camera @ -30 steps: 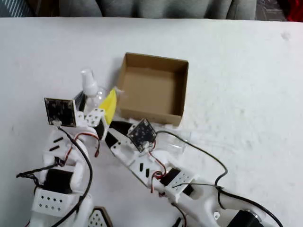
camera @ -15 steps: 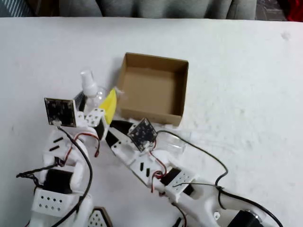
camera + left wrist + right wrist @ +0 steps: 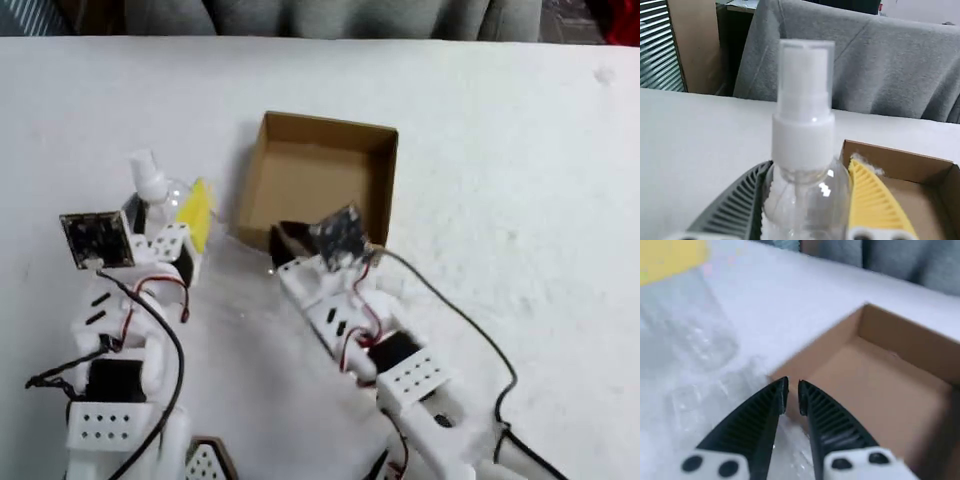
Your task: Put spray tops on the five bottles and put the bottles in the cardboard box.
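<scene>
Two white arms rise from the bottom edge of the high view, the left arm [image 3: 115, 345] at lower left and the right arm [image 3: 375, 345] running up from lower right toward the centre of the frame. The left gripper [image 3: 165, 198] is clamped around a clear bottle [image 3: 805, 200], with its grey finger [image 3: 735, 215] on one side of the glassy body and its yellow finger [image 3: 875, 205] on the other (both press against the rounded shoulder). The bottle stands upright in that grip at centre left of the high view, and a white spray top [image 3: 804, 100] sits on its neck. Right of it, well apart, the right gripper [image 3: 793, 390] sits at the near wall of the cardboard box [image 3: 310, 185], its two black jaws drawn almost together with a thin slit between them and nothing held. Whether the tips touch the cardboard cannot be told. The box lies open just above the centre of the frame, its brown floor bare, with the held bottle outside it and to its left. The white table [image 3: 520, 150] spreads around arms and box to the top of the picture, where grey upholstery [image 3: 880, 65] closes off the scene.
</scene>
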